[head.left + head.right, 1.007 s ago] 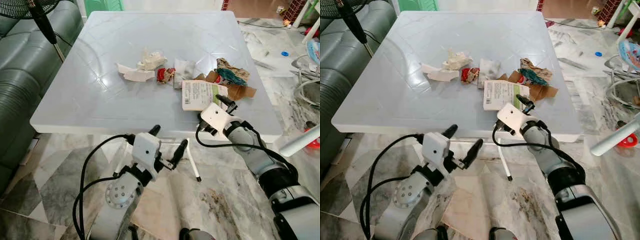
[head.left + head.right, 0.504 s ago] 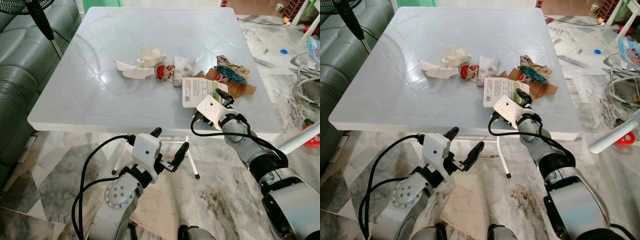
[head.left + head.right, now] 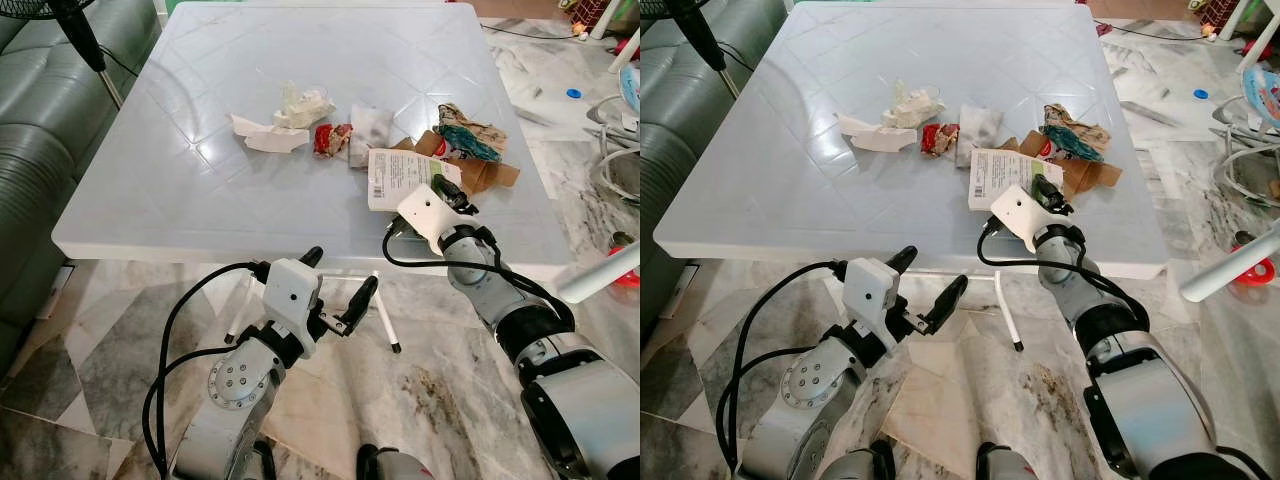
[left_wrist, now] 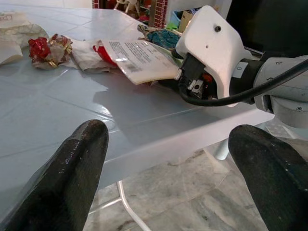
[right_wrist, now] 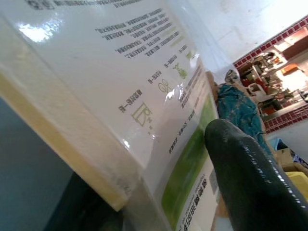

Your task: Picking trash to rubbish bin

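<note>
1. Since the earlier frames, the right gripper [image 3: 452, 197] has been reaching further over the table's near edge, so that its fingers are now lying at the white printed packet [image 3: 397, 179]; the left gripper [image 3: 338, 291] is holding the same pose as before.
2. Nearest the camera, the left gripper is hovering in front of the near edge of the white table [image 3: 180, 190], above the marble floor [image 3: 90, 370], with its two black fingers spread wide apart and holding nothing.
3. Just beyond it, the right gripper is resting on the packet's near right corner; one finger [image 5: 250, 178] is lying over the packet's printed face, but whether the fingers are gripping it cannot be told.
4. Behind the packet, the remaining trash is lying in a row: brown cardboard [image 3: 487, 177] with a teal crumpled wrapper [image 3: 466, 143] on the right, a red wrapper [image 3: 328, 138] in the middle, and crumpled white paper [image 3: 268, 138] on the left.
5. Beside the table's left edge, a green sofa [image 3: 40, 130] is standing.
</note>
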Robot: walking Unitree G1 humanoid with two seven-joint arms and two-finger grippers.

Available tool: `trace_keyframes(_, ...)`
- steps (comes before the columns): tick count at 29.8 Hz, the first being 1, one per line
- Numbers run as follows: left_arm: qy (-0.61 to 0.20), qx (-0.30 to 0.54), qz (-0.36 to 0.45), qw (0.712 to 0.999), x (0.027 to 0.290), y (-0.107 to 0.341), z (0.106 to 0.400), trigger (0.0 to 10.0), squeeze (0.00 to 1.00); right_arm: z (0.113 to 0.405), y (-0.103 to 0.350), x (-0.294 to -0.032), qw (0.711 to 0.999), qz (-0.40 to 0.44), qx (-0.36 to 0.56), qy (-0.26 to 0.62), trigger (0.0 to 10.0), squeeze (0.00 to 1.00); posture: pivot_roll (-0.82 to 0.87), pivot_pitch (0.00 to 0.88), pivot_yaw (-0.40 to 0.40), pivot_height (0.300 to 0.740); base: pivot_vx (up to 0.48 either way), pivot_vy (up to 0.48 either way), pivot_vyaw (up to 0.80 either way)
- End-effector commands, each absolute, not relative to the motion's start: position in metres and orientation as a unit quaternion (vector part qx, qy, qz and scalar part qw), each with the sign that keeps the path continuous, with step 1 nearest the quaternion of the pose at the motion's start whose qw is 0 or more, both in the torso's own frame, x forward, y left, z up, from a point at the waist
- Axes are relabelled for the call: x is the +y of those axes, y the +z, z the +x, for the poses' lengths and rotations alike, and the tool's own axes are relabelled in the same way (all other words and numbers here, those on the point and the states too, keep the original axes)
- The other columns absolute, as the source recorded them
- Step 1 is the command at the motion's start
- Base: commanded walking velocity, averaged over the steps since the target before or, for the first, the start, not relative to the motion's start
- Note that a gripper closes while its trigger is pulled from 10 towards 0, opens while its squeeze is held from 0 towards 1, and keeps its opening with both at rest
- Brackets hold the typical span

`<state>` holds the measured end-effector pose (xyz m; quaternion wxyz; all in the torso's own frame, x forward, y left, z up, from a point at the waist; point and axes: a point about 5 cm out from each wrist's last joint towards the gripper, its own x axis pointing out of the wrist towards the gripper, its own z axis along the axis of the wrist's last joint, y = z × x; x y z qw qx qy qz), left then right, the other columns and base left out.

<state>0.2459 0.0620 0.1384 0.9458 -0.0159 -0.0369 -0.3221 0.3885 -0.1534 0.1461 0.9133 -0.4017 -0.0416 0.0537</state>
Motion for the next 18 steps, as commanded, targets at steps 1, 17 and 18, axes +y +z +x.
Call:
trace_keyframes(1, -0.332, -0.034, -0.013, 0.943, 0.06, 0.137, 0.245, 10.0, 0.0, 0.389, 0.151, -0.159, 0.915, -0.398, -0.052, 0.035, 0.0, 0.0, -0.02, 0.192, -0.027, 0.74, 0.0, 0.0, 0.0)
trace_keyframes(17, -0.323, -0.038, -0.006, 0.946, 0.062, 0.138, 0.25, 10.0, 0.0, 0.391, 0.177, -0.161, 0.914, -0.38, -0.139, -0.015, 0.0, 0.0, -0.03, 0.188, -0.028, 0.74, 0.0, 0.0, 0.0)
trace_keyframes(18, -0.322, -0.038, -0.006, 0.946, 0.063, 0.137, 0.25, 10.0, 0.0, 0.391, 0.177, -0.161, 0.915, -0.379, -0.14, -0.016, 0.0, 0.0, -0.03, 0.188, -0.028, 0.74, 0.0, 0.0, 0.0)
